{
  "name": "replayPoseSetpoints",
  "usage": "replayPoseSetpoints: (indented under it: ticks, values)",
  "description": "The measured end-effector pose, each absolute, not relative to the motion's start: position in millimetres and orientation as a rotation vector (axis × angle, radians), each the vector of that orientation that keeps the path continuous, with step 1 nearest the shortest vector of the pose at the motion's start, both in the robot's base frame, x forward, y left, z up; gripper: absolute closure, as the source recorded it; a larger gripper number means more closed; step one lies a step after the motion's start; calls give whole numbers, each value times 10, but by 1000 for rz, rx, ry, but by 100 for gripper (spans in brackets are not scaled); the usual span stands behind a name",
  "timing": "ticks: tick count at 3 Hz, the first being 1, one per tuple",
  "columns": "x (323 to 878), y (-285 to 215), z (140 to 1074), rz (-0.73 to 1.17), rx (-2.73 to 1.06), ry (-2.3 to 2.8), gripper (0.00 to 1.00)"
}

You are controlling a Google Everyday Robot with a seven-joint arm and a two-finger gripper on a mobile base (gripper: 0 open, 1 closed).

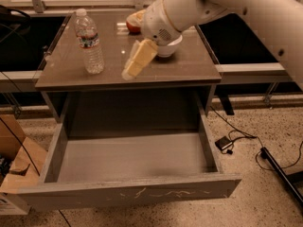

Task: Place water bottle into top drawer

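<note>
Gripper (129, 71) above tabletop (189, 65), beside water bottle (90, 41) (well apart)

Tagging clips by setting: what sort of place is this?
Likely a lab or office test area: loose cables on a speckled floor, an open top drawer, and the gripper over the tabletop near the water bottle.

We see a brown glossy counter top (189, 65) above a pale speckled stone floor (265, 188). A black plug and cables (224, 144) lie off its front right corner, a brown cardboard box (12, 145) off its left edge. The gripper (136, 63) hovers near its front edge.
</note>
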State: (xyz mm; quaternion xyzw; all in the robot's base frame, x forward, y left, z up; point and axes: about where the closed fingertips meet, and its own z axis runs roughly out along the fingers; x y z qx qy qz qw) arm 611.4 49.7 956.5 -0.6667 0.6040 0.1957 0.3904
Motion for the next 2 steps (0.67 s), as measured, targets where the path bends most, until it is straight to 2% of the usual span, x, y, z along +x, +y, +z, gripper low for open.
replayPoseSetpoints:
  ticks: [1,2]
  values:
    - [6345,761,9529,541,-1691,1493,0]
    - [6375,790,9548,544,-1688,1485,0]
